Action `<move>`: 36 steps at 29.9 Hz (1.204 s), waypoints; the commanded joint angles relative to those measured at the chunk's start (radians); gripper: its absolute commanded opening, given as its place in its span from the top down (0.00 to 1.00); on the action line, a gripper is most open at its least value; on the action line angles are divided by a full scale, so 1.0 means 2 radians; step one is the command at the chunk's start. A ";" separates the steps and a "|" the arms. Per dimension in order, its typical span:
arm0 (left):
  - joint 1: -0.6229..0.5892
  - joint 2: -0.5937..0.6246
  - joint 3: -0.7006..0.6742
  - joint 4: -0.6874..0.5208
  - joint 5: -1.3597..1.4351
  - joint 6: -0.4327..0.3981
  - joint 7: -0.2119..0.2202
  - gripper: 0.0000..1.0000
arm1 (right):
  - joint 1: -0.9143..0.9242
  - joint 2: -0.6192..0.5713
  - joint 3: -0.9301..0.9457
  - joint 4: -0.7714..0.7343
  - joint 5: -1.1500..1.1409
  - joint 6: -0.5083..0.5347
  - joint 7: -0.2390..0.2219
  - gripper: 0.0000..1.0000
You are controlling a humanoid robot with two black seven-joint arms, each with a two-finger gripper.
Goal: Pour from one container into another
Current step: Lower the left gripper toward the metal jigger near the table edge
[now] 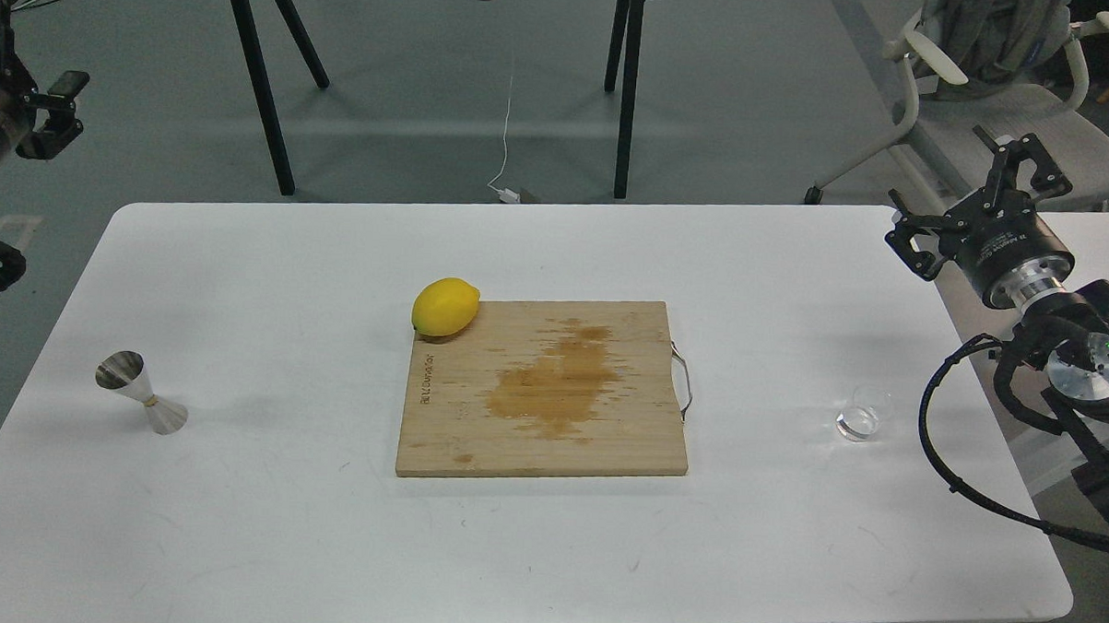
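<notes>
The clear glass tumbler (860, 420) stands upright on the white table (288, 275) near its right edge. The steel jigger (142, 392) stands far off at the left side, also upright. My right gripper (948, 185) hovers open and empty above the table's back right corner, well behind the tumbler. High at the view's top left, off the table and far from the jigger, my left gripper (31, 40) is open and partly cut off by the frame.
A wooden cutting board (544, 390) with a wet stain and a metal handle lies mid-table. A lemon (445, 306) rests at its back left corner. Behind the table stand a black-legged bench (276, 108) and an office chair (995, 96).
</notes>
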 commanded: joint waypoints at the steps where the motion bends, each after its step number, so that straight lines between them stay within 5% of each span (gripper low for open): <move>1: 0.000 0.040 -0.004 -0.052 0.010 0.000 0.003 0.00 | 0.000 0.001 0.000 0.000 0.000 0.000 0.000 0.01; 15: -0.028 0.042 -0.004 -0.084 0.012 0.000 0.001 0.00 | 0.002 0.001 0.001 0.001 0.001 -0.001 0.001 0.01; 23: -0.014 0.110 0.000 -0.202 0.077 0.000 0.002 0.00 | 0.002 0.001 0.001 0.000 0.000 0.000 0.001 0.01; 30: 0.040 0.146 -0.006 -0.283 0.197 0.000 -0.021 0.00 | 0.002 -0.001 0.001 0.000 0.000 0.001 0.001 0.01; 36: 0.096 0.153 -0.001 -0.296 0.312 0.046 -0.051 0.00 | 0.002 -0.002 0.001 -0.003 0.000 0.002 0.001 0.01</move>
